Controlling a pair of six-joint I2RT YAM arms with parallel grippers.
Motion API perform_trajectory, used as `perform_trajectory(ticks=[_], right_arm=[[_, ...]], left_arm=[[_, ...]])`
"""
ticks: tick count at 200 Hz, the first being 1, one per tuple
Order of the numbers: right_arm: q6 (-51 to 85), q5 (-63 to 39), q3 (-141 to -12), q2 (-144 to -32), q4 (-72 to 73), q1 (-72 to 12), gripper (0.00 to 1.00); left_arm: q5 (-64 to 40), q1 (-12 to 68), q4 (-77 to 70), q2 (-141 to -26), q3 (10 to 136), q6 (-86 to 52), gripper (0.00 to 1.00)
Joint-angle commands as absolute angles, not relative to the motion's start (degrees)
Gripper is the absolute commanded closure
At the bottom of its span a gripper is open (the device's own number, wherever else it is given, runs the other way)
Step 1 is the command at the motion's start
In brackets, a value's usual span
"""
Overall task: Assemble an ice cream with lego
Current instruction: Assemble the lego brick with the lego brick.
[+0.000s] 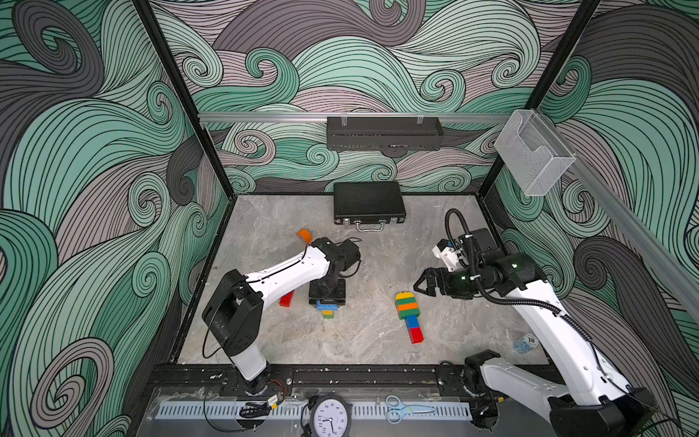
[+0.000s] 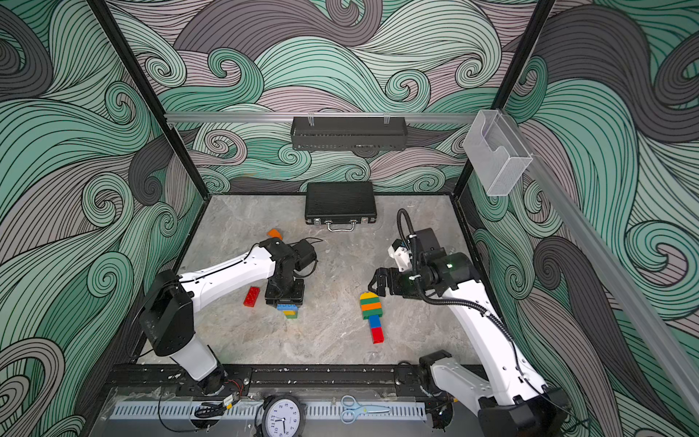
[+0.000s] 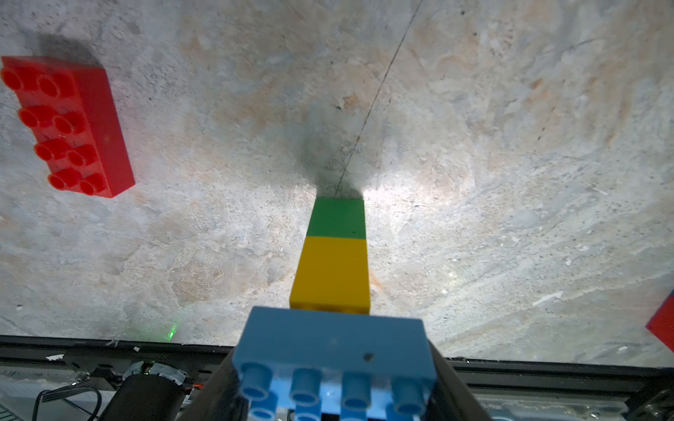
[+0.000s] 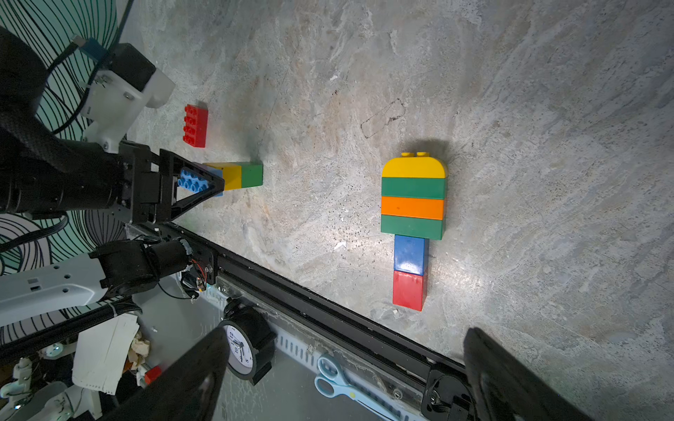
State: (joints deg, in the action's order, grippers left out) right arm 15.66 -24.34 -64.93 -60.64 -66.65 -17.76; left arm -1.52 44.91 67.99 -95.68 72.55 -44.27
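Note:
My left gripper (image 1: pixel 327 299) points straight down and is shut on a blue oblong brick (image 3: pixel 333 339). That brick tops a small stack with a yellow brick (image 3: pixel 330 273) and a green brick (image 3: pixel 337 218) under it. The green end meets the table. A red oblong brick (image 1: pixel 286 299) lies just left of the stack. An orange half-round piece (image 1: pixel 305 235) lies behind the left arm. A built ice cream of lego (image 1: pixel 409 316) lies flat at centre right, with a yellow dome, green and orange bands and a blue and red stick. My right gripper (image 1: pixel 421 286) hovers open just beyond its dome, holding nothing.
A black briefcase (image 1: pixel 368 202) lies at the back of the table. On the back wall hangs a black basket (image 1: pixel 384 132), and on the right wall a clear box (image 1: pixel 533 151). A black rail edges the front, with a clock (image 1: pixel 330 416) and scissors (image 1: pixel 404 408) beyond it.

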Motion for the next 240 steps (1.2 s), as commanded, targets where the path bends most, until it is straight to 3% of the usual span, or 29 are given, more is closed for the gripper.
perform_trajectory(ticks=[1, 50, 102, 157, 209, 240], right_arm=[[15.91, -23.73, -65.3, -59.94, -67.39, -17.67, 0.01], [16.35, -23.72, -64.75, -59.41, -67.32, -17.68, 0.01], [16.52, -23.77, -65.5, -59.57, -67.37, -17.67, 0.01], [16.52, -23.6, -64.62, -58.97, -67.64, -17.67, 0.01], [16.13, -23.64, -65.22, -59.33, -67.33, -17.71, 0.01], [16.0, -23.64, -65.23, -59.28, -67.35, -17.67, 0.01]], left_arm=[[-0.48, 46.01, 66.27, -99.13, 67.16, -44.56, 1.0], [2.36, 46.19, 68.13, -102.85, 68.03, -43.9, 1.0], [-3.64, 45.1, 65.92, -108.51, 69.25, -43.18, 1.0], [-5.61, 45.3, 63.87, -106.83, 66.53, -44.99, 1.0], [-0.55, 45.3, 67.63, -104.49, 71.97, -45.45, 1.0], [-0.53, 45.2, 67.55, -103.89, 73.3, -45.53, 0.89]])
